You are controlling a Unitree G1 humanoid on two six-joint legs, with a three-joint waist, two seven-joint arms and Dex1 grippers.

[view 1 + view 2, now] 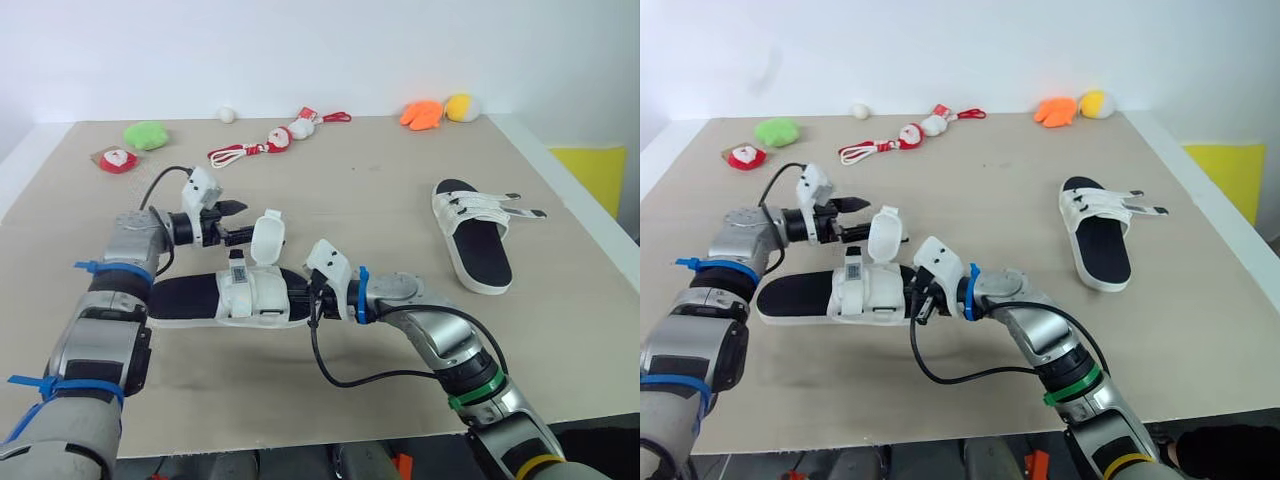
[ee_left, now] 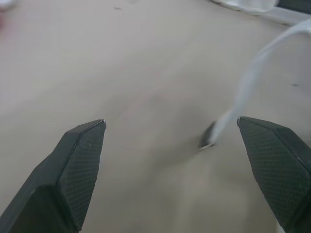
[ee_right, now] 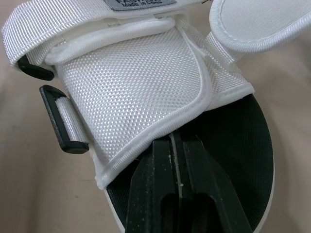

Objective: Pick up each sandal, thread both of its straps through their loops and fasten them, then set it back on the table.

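Observation:
The near sandal [image 1: 230, 295], black footbed with white straps, lies flat at the table's centre-left. One strap flap [image 1: 268, 237] stands up from it. My left gripper [image 1: 236, 222] hovers open just left of that flap; in the left wrist view, between the fingers [image 2: 73, 174], the white strap [image 2: 252, 77] hangs with a dark tip. My right gripper [image 1: 312, 300] is shut, its tips resting on the footbed against the hem of the white upper [image 3: 141, 92]. A black loop [image 3: 60, 126] sits beside that upper. The second sandal [image 1: 475, 235] lies at the right, its strap ends [image 1: 525, 205] loose.
Along the far edge lie a green plush [image 1: 147, 134], two Santa toys [image 1: 118, 159] [image 1: 275, 138], a white ball [image 1: 227, 114], and orange [image 1: 422, 114] and yellow [image 1: 461, 106] plush toys. A yellow object [image 1: 600, 170] sits beyond the table's right edge.

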